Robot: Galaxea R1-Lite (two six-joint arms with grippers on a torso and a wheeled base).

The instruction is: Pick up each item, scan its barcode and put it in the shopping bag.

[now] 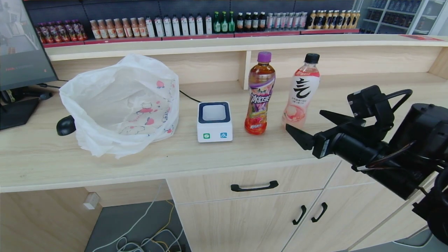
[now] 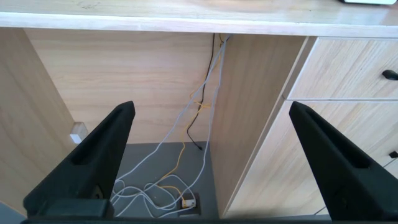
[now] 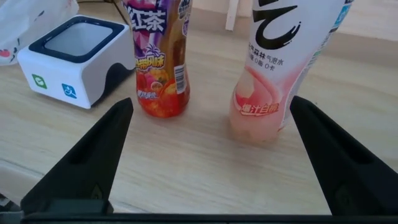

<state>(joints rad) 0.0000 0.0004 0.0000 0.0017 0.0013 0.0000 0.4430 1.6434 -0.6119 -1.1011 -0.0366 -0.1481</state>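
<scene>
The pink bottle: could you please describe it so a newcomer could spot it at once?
On the wooden counter, right of the white scanner box, stand two bottles. The pink bottle is the one farther from the scanner, nearest the right gripper. Its black cap and pale pink body set it apart from the purple-capped bottle beside it.
</scene>
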